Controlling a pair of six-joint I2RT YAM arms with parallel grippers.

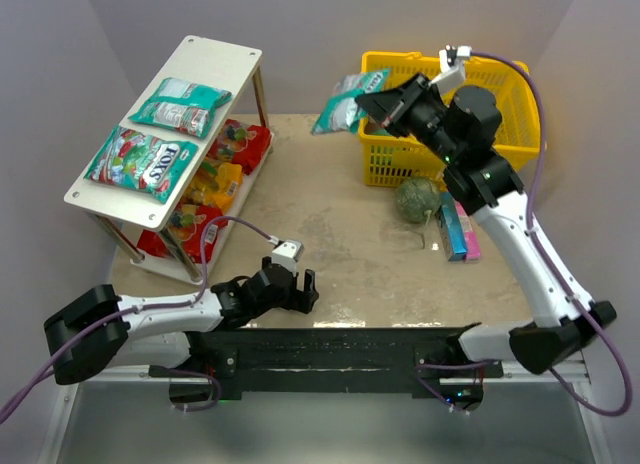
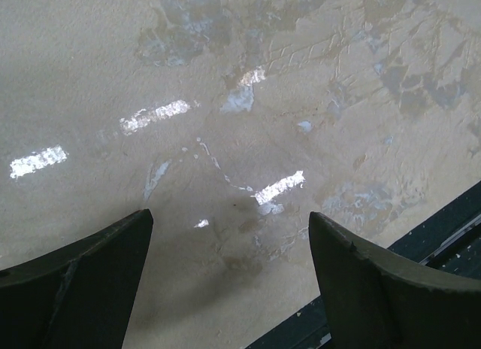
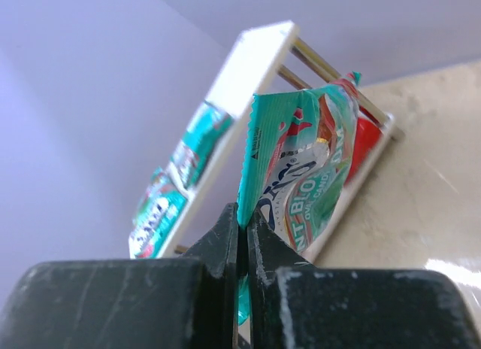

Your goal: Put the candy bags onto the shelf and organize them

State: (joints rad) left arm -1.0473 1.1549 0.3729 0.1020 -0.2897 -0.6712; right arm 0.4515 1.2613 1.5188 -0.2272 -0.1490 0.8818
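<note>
The right wrist view shows the right tool (image 3: 242, 227) pinched tight on the edge of a teal candy bag (image 3: 301, 176), glossy with white lettering. From above, that bag hangs at twelve o'clock beside the yellow basket (image 1: 385, 159). A mint bag (image 1: 180, 106) and a green-white bag (image 1: 140, 164) lie on the shelf (image 1: 215, 59) at ten o'clock. The left tool (image 2: 229, 221) gapes wide over bare bench (image 2: 225, 78).

- Left arm (image 1: 170, 316) lies low along the near edge, its forearm stretched to the right.
- Left gripper (image 2: 229, 281) sits low and points down and forward, jaws wide apart with nothing between them.
- Right arm (image 1: 525, 244) rises from its base and reaches up and to the left, elbow bent.
- Right gripper (image 3: 243, 227) is held high, jaws pinched tight on the edge of a bag (image 3: 301, 176).
</note>
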